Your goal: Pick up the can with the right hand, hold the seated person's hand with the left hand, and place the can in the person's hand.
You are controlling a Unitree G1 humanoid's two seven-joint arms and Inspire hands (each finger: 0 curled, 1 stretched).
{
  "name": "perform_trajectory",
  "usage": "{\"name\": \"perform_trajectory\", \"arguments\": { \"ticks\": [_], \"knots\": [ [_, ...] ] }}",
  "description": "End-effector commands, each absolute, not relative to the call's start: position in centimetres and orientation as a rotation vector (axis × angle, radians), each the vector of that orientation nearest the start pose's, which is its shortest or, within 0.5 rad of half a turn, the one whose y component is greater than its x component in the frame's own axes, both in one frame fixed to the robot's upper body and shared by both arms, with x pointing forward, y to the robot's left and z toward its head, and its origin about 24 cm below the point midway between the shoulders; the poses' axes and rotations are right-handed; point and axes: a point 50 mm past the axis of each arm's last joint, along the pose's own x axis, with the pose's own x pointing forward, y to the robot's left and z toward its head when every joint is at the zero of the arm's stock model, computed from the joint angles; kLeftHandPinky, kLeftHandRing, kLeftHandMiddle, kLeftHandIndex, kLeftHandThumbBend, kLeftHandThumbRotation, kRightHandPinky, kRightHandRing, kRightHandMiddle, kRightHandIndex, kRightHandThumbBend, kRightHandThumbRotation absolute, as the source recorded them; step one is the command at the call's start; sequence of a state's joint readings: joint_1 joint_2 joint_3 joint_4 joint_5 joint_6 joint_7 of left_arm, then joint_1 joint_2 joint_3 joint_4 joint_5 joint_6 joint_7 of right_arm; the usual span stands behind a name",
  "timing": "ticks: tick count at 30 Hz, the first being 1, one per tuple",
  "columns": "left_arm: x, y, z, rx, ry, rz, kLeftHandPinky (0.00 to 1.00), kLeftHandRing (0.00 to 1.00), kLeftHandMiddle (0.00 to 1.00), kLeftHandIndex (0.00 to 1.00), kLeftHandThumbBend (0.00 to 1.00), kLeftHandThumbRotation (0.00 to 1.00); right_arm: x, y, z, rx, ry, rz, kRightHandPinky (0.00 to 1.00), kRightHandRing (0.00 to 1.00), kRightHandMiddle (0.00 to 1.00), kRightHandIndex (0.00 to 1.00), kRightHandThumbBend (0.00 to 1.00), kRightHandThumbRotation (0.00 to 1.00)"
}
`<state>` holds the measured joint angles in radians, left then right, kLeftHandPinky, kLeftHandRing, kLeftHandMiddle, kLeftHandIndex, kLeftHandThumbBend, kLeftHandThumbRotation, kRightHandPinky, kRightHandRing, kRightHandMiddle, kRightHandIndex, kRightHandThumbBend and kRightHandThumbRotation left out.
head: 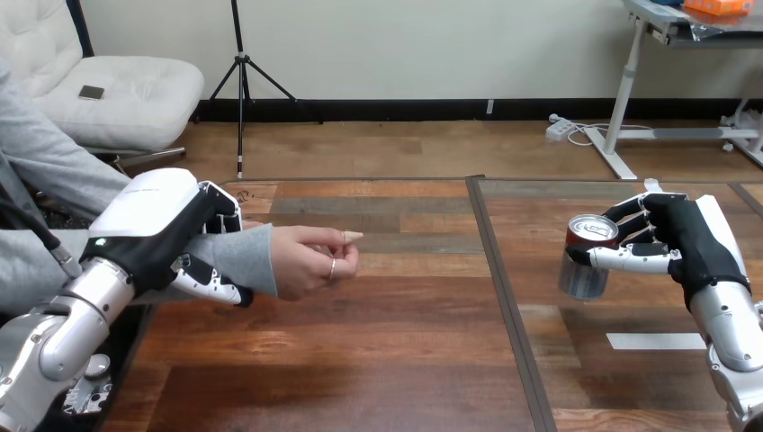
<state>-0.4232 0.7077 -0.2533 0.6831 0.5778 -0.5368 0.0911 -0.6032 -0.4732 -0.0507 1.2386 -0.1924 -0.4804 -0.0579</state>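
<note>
Gripping the can (580, 277) with the right hand (691, 236), fingers curled round its back and thumb pressing across its front, stopping any slipping or tipping. Holding it upright at the right side of the wooden table (405, 360), maybe touching the wood, maybe just above it; too hard to tell. Wrapping the left hand (162, 225) round the person's wrist (241, 259), over the grey sleeve, most likely steadying it for a safe drop-off. Leaving the person's hand (310, 261) free past the sleeve, fingers loosely bent and holding nothing. Holding the can well apart from that hand, so probably needing to carry it left across the table next.
</note>
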Motion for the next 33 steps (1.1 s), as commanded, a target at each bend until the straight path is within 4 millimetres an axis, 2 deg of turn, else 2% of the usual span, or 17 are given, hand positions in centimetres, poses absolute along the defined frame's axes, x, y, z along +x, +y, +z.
{"name": "perform_trajectory", "arguments": {
  "ticks": [1,10,33],
  "knots": [
    [32.1,24.5,10.3,1.255,-0.328,-0.261,0.15,0.19,0.26,0.26,0.78,0.00,34.8,-27.3,7.1,-0.535,-0.044,-0.154,0.36,0.40,0.44,0.46,0.78,0.00],
    [32.2,24.0,10.2,1.226,-0.326,-0.268,0.15,0.20,0.26,0.27,0.79,0.00,35.2,-26.5,7.5,-0.485,-0.070,-0.141,0.36,0.39,0.43,0.45,0.78,0.00],
    [32.6,22.3,10.0,1.186,-0.343,-0.282,0.16,0.20,0.26,0.26,0.77,0.00,36.0,-24.5,8.4,-0.485,-0.128,-0.094,0.35,0.37,0.41,0.44,0.79,0.00]
  ]
}}
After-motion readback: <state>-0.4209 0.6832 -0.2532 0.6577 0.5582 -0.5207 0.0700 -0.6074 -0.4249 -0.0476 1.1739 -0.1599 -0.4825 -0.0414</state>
